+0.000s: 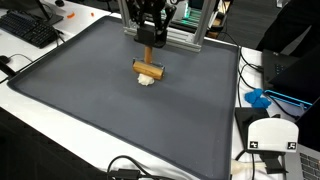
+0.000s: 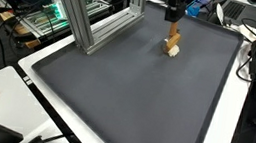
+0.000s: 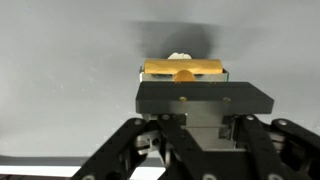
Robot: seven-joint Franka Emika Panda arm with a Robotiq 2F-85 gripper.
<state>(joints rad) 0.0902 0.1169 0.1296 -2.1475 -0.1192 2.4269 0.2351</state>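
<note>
My gripper (image 1: 149, 42) hangs over the far middle of the dark grey mat (image 1: 120, 110). It looks shut on the upright stem of a light wooden piece (image 1: 148, 68), whose crossbar rests on or just above the mat. A small white object (image 1: 147, 81) lies against the wood's front side. Both exterior views show this; the gripper (image 2: 173, 14), wood (image 2: 173, 40) and white object (image 2: 174, 51) sit near the mat's far edge. In the wrist view the wooden bar (image 3: 183, 69) shows beyond the gripper's black body (image 3: 200, 98), which hides the fingertips.
An aluminium frame (image 2: 90, 21) stands at the mat's edge close behind the gripper. A keyboard (image 1: 28, 28) lies on the white table (image 1: 30, 60) beside the mat. A blue object (image 1: 258, 98) and a white device (image 1: 270, 135) sit on the other side, with cables (image 1: 130, 170) along the mat's front edge.
</note>
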